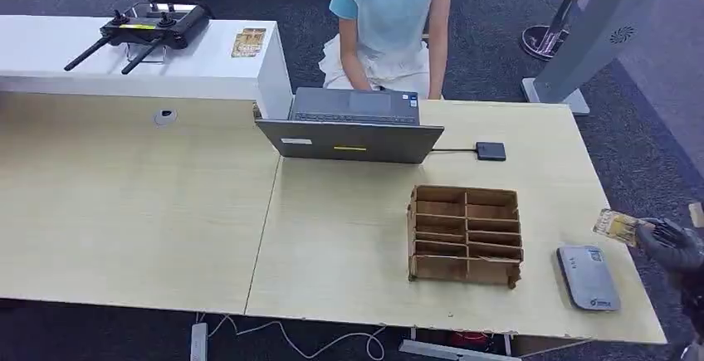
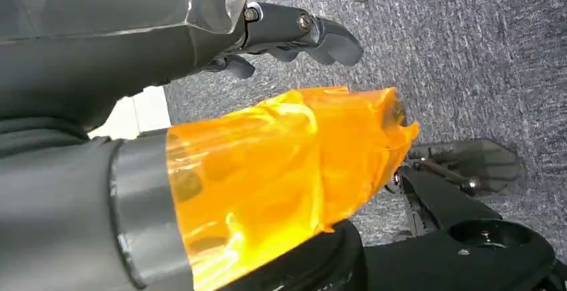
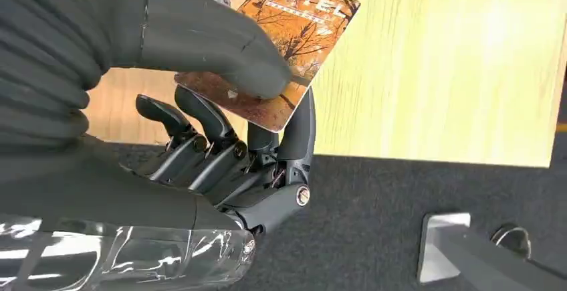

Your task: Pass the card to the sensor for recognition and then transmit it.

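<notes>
Wooden table [image 1: 349, 236]: laptop [image 1: 353, 124], organizer [image 1: 465, 235], sensor [image 1: 588, 277]; right robot hand [image 1: 674, 245] pinches card [image 1: 616, 226].

In the head view the right hand [image 1: 674, 243] is cut by the right edge, and the thumb [image 3: 220, 50] hides part of the card [image 3: 284, 43].

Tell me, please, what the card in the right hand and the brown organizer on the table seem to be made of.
The card pinched by the right hand looks like glossy printed plastic: it stays flat and stiff, with a photo print and the word HOTEL. Laminated paper is possible. The organizer seems to be thin wood or fibreboard, matte brown, with slotted flat panels. The table shows a pale wood-grain surface, probably laminate.
</notes>
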Robot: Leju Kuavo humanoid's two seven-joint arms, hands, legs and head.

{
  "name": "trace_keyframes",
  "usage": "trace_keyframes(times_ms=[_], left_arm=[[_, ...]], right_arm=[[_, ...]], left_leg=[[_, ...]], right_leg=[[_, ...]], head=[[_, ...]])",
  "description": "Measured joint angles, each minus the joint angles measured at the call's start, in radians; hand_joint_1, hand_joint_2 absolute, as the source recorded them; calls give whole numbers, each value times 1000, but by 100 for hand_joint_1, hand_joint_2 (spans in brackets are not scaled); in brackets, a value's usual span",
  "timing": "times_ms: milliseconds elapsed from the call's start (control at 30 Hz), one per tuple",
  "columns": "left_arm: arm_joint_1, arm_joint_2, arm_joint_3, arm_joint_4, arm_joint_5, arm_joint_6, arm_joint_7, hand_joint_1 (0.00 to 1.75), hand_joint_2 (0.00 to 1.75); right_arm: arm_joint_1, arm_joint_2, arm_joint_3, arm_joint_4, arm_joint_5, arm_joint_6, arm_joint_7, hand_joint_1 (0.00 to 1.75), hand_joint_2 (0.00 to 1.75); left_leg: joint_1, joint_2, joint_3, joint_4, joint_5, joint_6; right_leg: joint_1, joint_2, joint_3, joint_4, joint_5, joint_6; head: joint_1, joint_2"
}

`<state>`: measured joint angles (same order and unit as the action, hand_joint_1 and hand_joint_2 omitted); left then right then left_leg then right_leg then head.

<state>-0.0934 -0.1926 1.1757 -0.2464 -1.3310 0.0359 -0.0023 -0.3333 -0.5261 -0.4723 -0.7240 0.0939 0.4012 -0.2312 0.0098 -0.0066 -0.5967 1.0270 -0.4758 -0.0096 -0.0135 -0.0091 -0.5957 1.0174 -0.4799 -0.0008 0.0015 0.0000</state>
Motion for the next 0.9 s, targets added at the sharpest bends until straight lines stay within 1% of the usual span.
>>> trace_keyframes(times_ms=[200,533,900], left_arm=[[3,0,0,0,0,0,-1,0,0],[3,0,0,0,0,3,-1,0,0],[3,0,0,6,0,3,-2,0,0]], right_arm=[[58,-13,3,-23,-48,31,-1,175,175],[133,-48,23,-52,-60,19,7,175,175],[166,-51,54,-56,-54,21,0,175,175]], left_leg=[[0,0,0,0,0,0],[0,0,0,0,-1,0],[0,1,0,0,-1,0]], right_leg=[[0,0,0,0,0,0],[0,0,0,0,0,0],[0,1,0,0,0,0]], head=[[0,0],[0,0],[0,0]])
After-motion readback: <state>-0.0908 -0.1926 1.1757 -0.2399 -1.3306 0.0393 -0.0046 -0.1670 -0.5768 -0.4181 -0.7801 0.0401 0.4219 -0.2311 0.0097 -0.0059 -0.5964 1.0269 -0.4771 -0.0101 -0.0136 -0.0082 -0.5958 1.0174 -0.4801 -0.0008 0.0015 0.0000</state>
